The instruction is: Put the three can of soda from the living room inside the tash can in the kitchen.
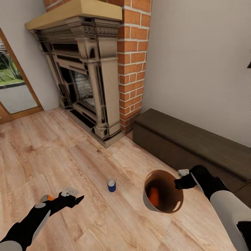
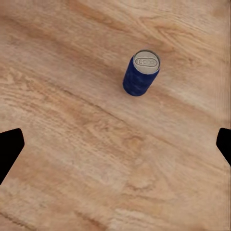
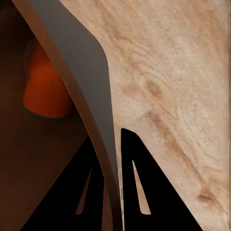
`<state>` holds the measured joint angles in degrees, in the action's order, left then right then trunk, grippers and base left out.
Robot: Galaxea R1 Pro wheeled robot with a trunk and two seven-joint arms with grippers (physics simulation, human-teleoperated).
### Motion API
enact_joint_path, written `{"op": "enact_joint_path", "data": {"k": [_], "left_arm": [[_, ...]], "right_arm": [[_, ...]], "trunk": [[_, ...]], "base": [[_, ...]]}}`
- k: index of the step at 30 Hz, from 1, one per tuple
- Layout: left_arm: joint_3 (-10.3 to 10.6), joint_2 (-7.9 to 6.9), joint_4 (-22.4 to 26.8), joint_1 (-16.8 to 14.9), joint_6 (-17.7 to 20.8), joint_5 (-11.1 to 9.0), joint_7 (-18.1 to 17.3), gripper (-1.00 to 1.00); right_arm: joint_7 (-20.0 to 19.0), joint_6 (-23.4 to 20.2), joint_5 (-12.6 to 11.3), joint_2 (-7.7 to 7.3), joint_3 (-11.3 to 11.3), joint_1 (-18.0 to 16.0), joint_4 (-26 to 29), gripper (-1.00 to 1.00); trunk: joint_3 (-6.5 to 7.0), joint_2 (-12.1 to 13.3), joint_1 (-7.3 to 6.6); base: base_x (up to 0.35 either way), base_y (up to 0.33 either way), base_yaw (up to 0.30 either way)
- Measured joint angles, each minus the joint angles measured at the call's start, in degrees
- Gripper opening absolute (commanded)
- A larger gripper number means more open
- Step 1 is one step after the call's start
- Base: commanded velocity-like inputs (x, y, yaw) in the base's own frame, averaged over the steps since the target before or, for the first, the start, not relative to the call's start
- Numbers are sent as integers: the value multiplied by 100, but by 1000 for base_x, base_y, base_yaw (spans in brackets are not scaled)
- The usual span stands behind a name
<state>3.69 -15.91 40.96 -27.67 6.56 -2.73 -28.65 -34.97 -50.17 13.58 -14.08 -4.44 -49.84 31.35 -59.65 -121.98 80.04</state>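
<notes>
A blue can of soda (image 1: 111,185) (image 2: 140,73) stands upright on the pale wood floor of the living room. My left gripper (image 1: 75,200) (image 2: 115,144) hovers open short of it, fingers wide apart and empty. An orange can (image 1: 47,198) with a grey end peeks out behind my left forearm. My right gripper (image 1: 179,183) (image 3: 113,134) is shut on the rim of the tash can (image 1: 172,205) (image 3: 82,72), holding it tilted above the floor to the right of the blue can. Another orange can (image 1: 153,192) (image 3: 45,86) lies inside its brown interior.
A brick-and-stone fireplace (image 1: 87,69) stands ahead, with a brick column (image 1: 134,62) beside it. A dark low bench (image 1: 188,139) runs along the right wall, close behind the right arm. A wood-framed glass door (image 1: 14,87) is at far left. Open floor lies around the blue can.
</notes>
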Motion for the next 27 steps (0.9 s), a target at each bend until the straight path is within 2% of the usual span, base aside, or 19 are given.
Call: {"op": "enact_joint_path", "data": {"k": [8, 13, 18, 21, 24, 27], "left_arm": [[0, 0, 0, 2, -13, 1, 0, 100], [0, 0, 0, -1, -14, -4, 0, 100], [-5, 0, -11, 2, -6, -12, 0, 100], [-8, 0, -16, 1, 7, -1, 0, 100], [-8, 0, -17, 1, 10, 0, 0, 100], [-8, 0, -18, -1, 15, 0, 0, 100]], "right_arm": [[-21, -5, -26, 11, -1, 3, -14, -100], [5, -4, -17, 33, -12, 3, -16, -100], [6, -14, -45, 72, -8, 3, -15, -100], [17, 6, 39, 96, -10, 3, -16, -100], [8, -23, -55, 102, -4, 3, -11, -100], [6, -23, -49, 112, -5, 3, -12, -100]], "trunk": [[2, 0, 0], [2, 0, 0], [2, 0, 0], [2, 0, 0], [2, 0, 0], [3, 0, 0]], "base": [[0, -283, -6], [0, -99, -1], [0, 133, -121], [0, 277, -52], [0, 300, -13], [0, 288, -58]]}}
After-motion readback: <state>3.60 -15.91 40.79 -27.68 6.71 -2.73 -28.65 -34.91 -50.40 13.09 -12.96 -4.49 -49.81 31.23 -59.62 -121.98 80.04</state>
